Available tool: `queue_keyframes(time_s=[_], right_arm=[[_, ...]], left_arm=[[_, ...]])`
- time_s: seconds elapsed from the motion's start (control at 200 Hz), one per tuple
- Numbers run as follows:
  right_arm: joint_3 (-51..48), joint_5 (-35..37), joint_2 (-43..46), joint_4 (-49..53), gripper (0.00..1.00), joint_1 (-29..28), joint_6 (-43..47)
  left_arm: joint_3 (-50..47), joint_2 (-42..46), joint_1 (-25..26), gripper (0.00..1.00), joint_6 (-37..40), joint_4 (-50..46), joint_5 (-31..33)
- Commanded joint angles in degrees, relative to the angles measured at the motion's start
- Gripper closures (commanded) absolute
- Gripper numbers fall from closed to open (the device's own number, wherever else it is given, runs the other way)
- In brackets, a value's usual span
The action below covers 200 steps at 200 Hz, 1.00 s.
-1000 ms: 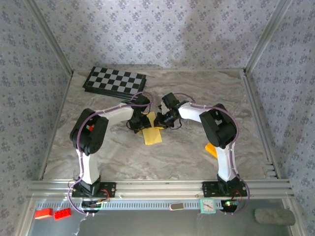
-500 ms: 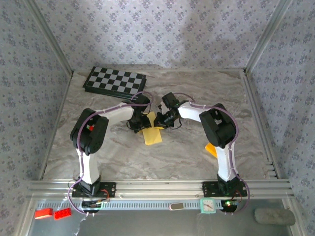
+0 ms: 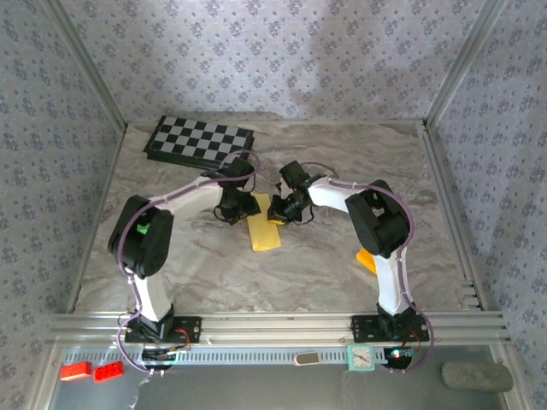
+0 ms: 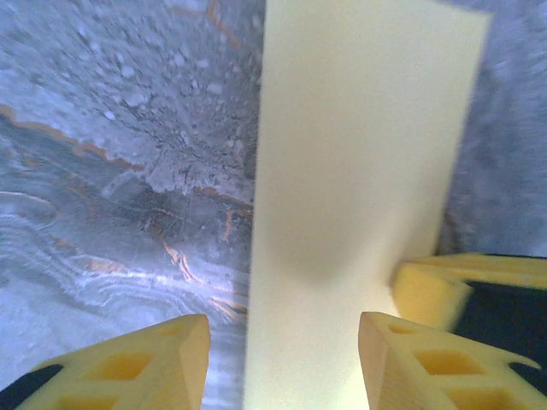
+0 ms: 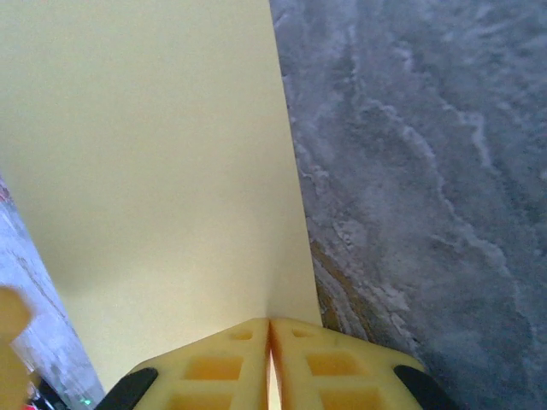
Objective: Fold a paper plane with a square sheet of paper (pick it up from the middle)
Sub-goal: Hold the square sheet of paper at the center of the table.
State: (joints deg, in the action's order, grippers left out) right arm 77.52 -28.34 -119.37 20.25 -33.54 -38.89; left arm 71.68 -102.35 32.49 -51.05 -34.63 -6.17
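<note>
- Marbled table (image 3: 342, 265): the work surface. Everything below rests on it or hangs just above it.
- Checkerboard (image 3: 198, 141): lies flat at the far left, well apart from the fold area.
- Square sheet of paper (image 3: 263, 229): lies at mid-table between the two arms and is already doubled into a long yellow strip. In the left wrist view it (image 4: 359, 171) runs lengthwise between the fingers.
- Handling, as a judgement: the sheet is very light, thin and limp. It slides easily on the smooth stone and takes a permanent crease wherever it is pinched. Grip it at an edge or along the fold line with one side held down. Never grip the open face.
- Left gripper (image 3: 229, 207): jaws spread, raised above the strip's left edge near its far end and holding nothing.
- Right gripper (image 5: 270, 333): fingers pressed together, apparently pinching the strip's long edge.
- Orange-yellow block (image 3: 366, 260): sits beside the right arm and is not involved.
</note>
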Motion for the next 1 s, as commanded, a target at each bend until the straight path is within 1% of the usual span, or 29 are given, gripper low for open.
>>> queue_keyframes(time_s=[0.0, 0.135, 0.2, 0.265, 0.4, 0.51, 0.625, 0.775, 0.885, 0.995], right_arm=[[-3.45, 6.57, -2.98, 4.45, 0.87, -0.47, -6.01], [-3.72, 7.68, -2.57, 4.81, 0.87, -0.28, -7.02], [-3.64, 7.59, -2.58, 4.87, 0.87, -0.21, -7.09], [-3.62, 7.51, -2.62, 4.8, 0.87, -0.14, -7.14], [-3.59, 7.29, -2.24, 4.78, 0.87, 0.05, -6.86], [-3.18, 6.77, -2.01, 4.59, 0.86, 0.13, -6.48], [-2.75, 6.2, -1.83, 4.5, 0.86, 0.29, -6.54], [-2.42, 5.12, -1.4, 3.89, 0.85, 0.4, -6.72], [-2.35, 3.7, -0.33, 2.55, 0.84, 0.51, -6.76], [-2.46, 2.47, 1.5, 1.11, 0.82, 1.17, -6.79]], left_arm=[[-2.33, 3.95, -0.04, 0.54, -2.04, 3.36, -3.18], [-3.74, 3.68, 0.05, 0.61, -3.09, 9.48, -10.1], [-3.58, 2.65, 0.24, 0.65, -2.96, 9.94, -11.12], [-3.22, 1.41, 0.35, 0.65, -2.6, 9.08, -11.18], [-2.51, 0.41, 0.49, 0.61, -1.03, 4.75, -6.87], [-2.08, 0.01, 0.71, 0.55, 0.63, 1.41, -3.07], [-2.24, -1.78, 0.86, 0.5, 1.34, 1.01, -2.97], [-1.85, -4.66, 1.43, 0.43, 1.82, 1.87, -4.32], [-1.28, -6.22, 1.44, 0.43, 2.07, 2.02, -4.34], [-1.45, -6.96, 1.44, 0.47, 2.27, 1.82, -3.6]])
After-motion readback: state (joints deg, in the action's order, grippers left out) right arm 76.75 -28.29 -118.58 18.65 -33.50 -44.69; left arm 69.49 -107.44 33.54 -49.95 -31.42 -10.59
